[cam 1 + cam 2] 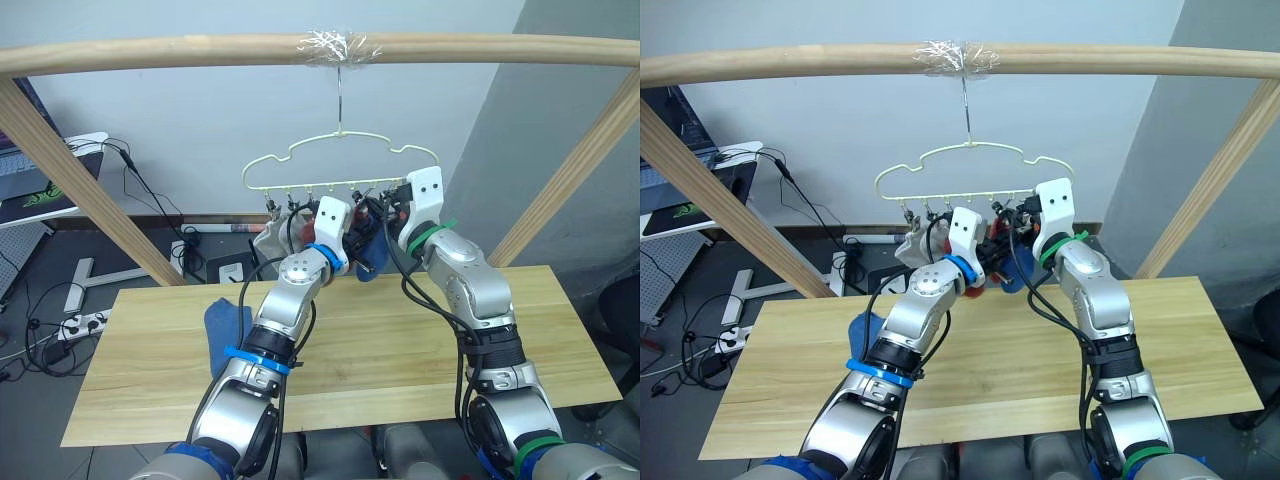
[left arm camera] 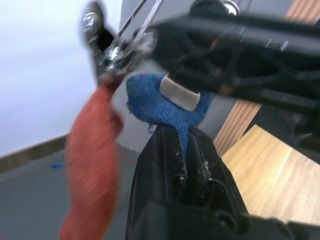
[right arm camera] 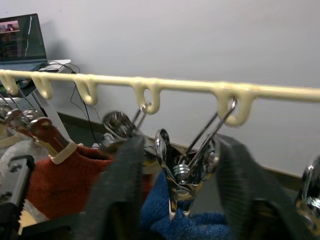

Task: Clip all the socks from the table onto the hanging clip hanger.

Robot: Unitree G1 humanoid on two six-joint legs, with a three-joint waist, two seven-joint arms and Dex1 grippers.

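Clipping is partly done: grey and rust socks (image 2: pixel 90 165) hang from the hanger (image 1: pixel 340 165), and one blue sock (image 1: pixel 228 328) lies near the table's (image 1: pixel 560 330) left edge. Left gripper (image 2: pixel 184 145) is closed on another blue sock (image 2: pixel 160 102) beneath a clip (image 3: pixel 182 172). Right gripper (image 3: pixel 175 175) straddles that clip, fingers parted around it, opening to release it. No legible brands or writing.

Showing soft, matt knitted cloth on a blue sock (image 2: pixel 165 107) and a rust red sock (image 3: pixel 65 175). Gleaming as polished metal, the clips (image 3: pixel 182 172). Looking smooth and coated, the pale yellow clip hanger (image 1: pixel 340 160). Displaying matt, light-grained wood, the table (image 1: pixel 390 350).
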